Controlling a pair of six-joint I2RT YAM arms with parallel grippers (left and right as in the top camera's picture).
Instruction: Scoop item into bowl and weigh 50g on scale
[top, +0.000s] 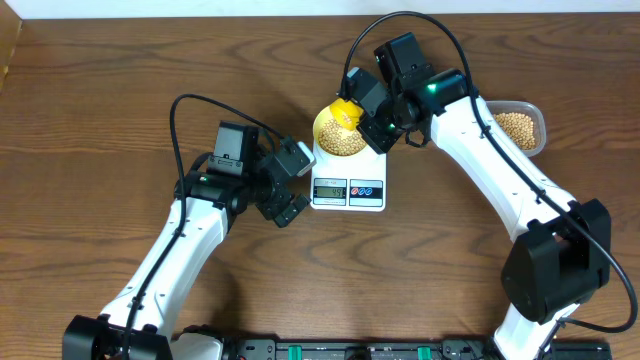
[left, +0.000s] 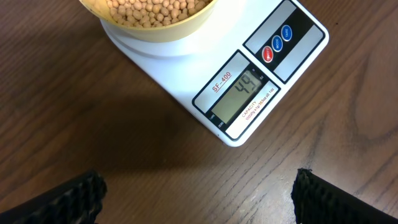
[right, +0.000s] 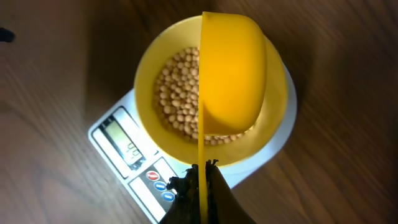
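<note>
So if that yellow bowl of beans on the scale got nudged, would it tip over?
Probably it would slide rather than tip: the bowl looks low and wide, and the beans fill its bottom, weighting it. It sits loose on the smooth scale, so a shove might carry it off. Spilled beans, being round, would likely roll away.

The yellow scoop (right: 233, 74) is hanging over the bowl (right: 149, 74), blocking entry from above; the right arm (top: 500, 170) is crossing the frame's right side. Bare desk (top: 100, 70) is lying open at upper left.
</note>
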